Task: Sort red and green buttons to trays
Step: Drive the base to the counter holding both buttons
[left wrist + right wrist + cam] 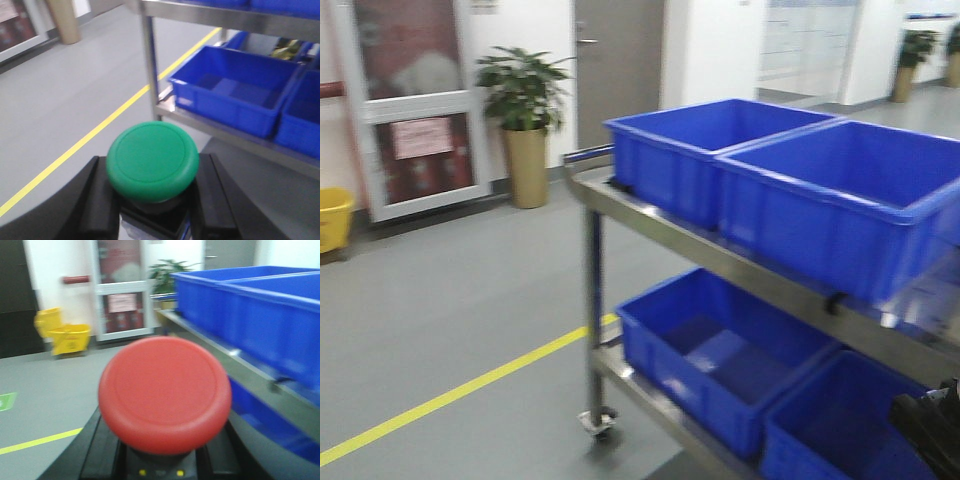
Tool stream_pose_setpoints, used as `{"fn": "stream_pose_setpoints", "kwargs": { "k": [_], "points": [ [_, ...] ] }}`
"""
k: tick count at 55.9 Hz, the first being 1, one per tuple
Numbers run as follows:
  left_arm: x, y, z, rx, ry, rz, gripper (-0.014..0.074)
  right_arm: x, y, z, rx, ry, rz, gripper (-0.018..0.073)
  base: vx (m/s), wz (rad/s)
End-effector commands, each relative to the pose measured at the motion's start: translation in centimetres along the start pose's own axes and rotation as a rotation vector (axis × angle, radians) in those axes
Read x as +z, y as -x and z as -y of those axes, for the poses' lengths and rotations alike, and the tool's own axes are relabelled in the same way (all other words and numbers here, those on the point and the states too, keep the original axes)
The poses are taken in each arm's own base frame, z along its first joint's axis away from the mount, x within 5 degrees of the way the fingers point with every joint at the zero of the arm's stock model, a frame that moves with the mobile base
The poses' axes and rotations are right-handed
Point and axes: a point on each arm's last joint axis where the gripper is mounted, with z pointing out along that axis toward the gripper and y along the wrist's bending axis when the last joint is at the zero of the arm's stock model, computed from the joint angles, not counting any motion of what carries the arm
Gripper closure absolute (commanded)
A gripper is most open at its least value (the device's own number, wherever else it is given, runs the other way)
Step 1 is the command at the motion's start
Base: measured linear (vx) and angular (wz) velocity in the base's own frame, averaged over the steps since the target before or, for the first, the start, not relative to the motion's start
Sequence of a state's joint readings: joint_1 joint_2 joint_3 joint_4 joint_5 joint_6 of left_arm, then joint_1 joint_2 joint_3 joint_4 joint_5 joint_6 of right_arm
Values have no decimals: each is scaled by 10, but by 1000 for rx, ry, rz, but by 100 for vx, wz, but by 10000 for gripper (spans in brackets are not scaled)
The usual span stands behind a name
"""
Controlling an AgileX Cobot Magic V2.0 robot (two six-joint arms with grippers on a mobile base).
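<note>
**bench_guy:** What are the jaws doing right now?

**me:** The left gripper point(155, 210) is clamping the dark base of the green button point(152, 160). Its black fingers point(102, 200) are pressing in from both sides, with the cap facing the wrist cam. The right gripper point(162, 460) is doing the same with the red button point(165, 392). So both are closed on their buttons, up in the air near the cart point(592, 230).

**bench_guy:** And the trays?

**me:** They're not showing in any view. I'm only seeing deep blue crates point(840, 200) on that cart, two on top and two below, and those aren't the target. Everything's looking smeared, so I'm guessing the base is rolling. I'm planning to hold the squeeze steady, skip jerky wrist moves, and lower only once the matching tray is under each cap.

**bench_guy:** Slippery?

**me:** The caps are looking smooth, round and domed, probably plastic, so I'm gripping the base underneath instead. The crates look like hard moulded plastic, and the cart like bare steel.
</note>
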State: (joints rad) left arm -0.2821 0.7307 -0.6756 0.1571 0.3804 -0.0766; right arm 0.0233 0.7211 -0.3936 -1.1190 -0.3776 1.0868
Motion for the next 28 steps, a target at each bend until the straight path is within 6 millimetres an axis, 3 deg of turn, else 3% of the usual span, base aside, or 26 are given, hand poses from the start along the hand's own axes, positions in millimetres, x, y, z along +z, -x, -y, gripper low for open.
{"fn": "stream_pose_setpoints", "kwargs": {
  "k": [1,28],
  "points": [
    [-4,17,1,-14,-11,119,595,-1,13,-3,9,35,62,568,19,-73],
    [-4,17,1,-14,-11,119,595,-1,13,-3,9,36,62,568,17,-61]
  ]
}}
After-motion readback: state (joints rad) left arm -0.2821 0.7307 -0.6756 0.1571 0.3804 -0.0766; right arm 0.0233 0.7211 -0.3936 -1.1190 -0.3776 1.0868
